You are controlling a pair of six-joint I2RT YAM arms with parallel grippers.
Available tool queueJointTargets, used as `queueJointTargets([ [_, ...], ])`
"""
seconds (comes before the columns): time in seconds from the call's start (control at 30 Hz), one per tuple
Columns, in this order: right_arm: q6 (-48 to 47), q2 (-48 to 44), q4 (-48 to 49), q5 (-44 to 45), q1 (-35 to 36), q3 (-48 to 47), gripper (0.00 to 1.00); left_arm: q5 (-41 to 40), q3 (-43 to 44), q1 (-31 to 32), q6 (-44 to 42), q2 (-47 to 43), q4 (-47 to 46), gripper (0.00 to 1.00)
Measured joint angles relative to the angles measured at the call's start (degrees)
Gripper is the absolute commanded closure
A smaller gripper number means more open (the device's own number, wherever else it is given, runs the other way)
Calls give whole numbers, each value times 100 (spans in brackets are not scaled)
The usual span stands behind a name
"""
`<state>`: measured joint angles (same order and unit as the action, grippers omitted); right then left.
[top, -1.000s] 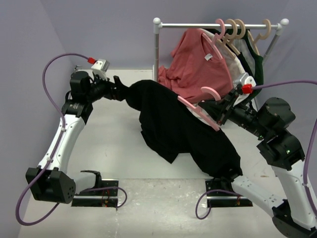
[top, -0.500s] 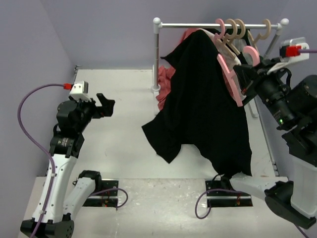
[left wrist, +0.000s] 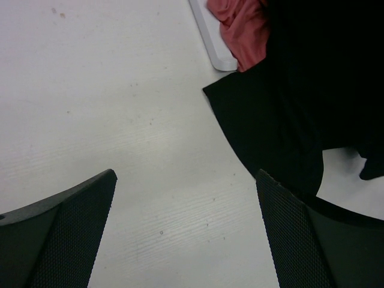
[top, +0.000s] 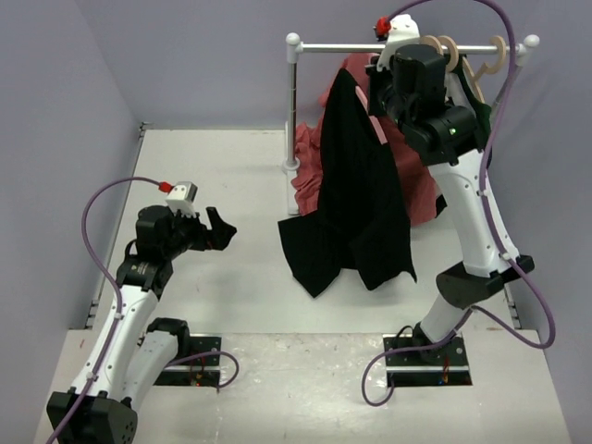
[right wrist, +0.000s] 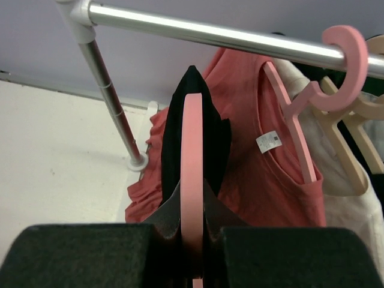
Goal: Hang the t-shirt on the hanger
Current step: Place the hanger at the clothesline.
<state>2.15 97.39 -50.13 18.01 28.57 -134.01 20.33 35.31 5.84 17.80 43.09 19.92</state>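
**As the right arm moved back to the rail, the left let go**

While the right gripper (right wrist: 192, 252) stayed clamped on the hanger (right wrist: 192, 156), the pink frame stood edge-on between its jaws in the wrist view. The t-shirt (top: 356, 194) was draped over the frame on both sides. A second earlier this gripper had held the hanger high over the counter (top: 231, 166), with the black cloth stretched out toward the other arm. It had since swung back. The hanger now sat just under the rail (right wrist: 210, 33), beside the salmon-red shirt (right wrist: 264, 180) on its own pink hanger (right wrist: 336, 72). The beige hangers (top: 462, 55) hung further along. No hook over the rail could be seen, so the load was probably still carried by the gripper.

Below it, the t-shirt hung in one long fold. Its hem was down near the counter; whether it touched could not be told.

Across the counter, the left gripper (left wrist: 186, 177) had released the cloth it was pulling a second ago and had drawn back. Its jaws stood wide and empty, and it was well apart from the hem.

Judging by this, the dressing step looked essentially done, since the shirt's weight rested on the hanger alone. Whether both shoulders sat properly could not be seen. Hooking onto the rail would be the likely follow-up. A loose shoulder sliding off seemed the main risk.
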Motion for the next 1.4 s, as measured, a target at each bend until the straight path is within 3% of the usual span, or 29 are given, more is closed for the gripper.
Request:
queueJointTargets([
  [0.57, 86, 943, 1289, -1442, -964, -303, 100, 71, -4, 372, 0, -246, -63, 0],
  [0.97, 84, 1824, 2111, -1599, -967, -304, 100, 90, -4, 439, 0, -421, -61, 0],
  [1.4, 179, 2106, 2520, -1446, -967, -376, 100, 100, -4, 609, -31, -433, -61, 0],
])
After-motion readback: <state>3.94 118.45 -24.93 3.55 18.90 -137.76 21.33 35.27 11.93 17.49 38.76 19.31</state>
